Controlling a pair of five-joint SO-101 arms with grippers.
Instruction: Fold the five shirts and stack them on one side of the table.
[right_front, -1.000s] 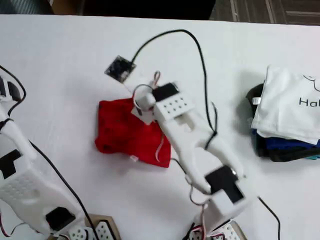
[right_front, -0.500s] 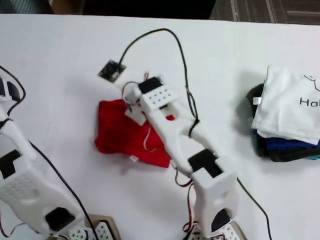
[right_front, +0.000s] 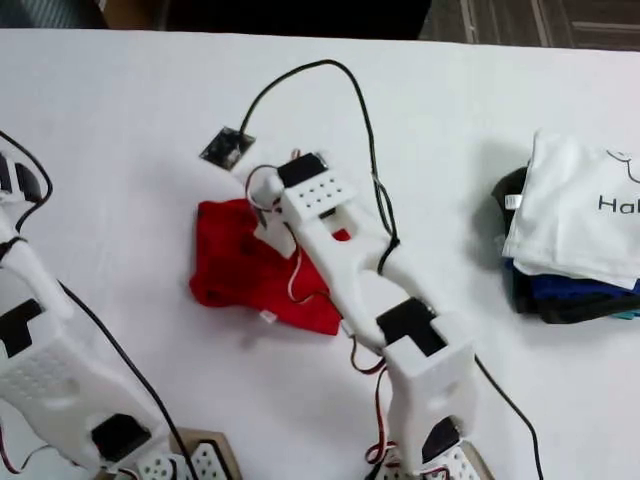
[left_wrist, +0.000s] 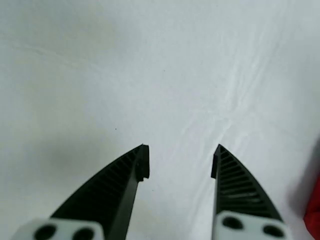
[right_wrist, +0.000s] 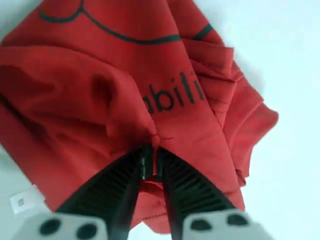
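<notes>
A crumpled red shirt (right_front: 245, 272) with dark print lies left of the table's middle. My right gripper (right_front: 268, 228) is down on its middle. In the right wrist view this gripper (right_wrist: 151, 161) is shut on a raised fold of the red shirt (right_wrist: 150, 75). A stack of folded shirts (right_front: 575, 235), white on top over blue and dark ones, sits at the right edge. My left gripper (left_wrist: 180, 162) hangs open over bare white table, nothing between its fingers, with a sliver of the red shirt (left_wrist: 315, 210) at the picture's edge.
The left arm's white body (right_front: 45, 360) stands at the near left. A small black board (right_front: 226, 148) on a black cable (right_front: 365, 110) lies just beyond the red shirt. The white table (right_front: 120, 110) is bare at the far left.
My right arm swung left, carrying its gripper to the shirt's middle. The black board and cable shifted left with it. The left arm kept still.
</notes>
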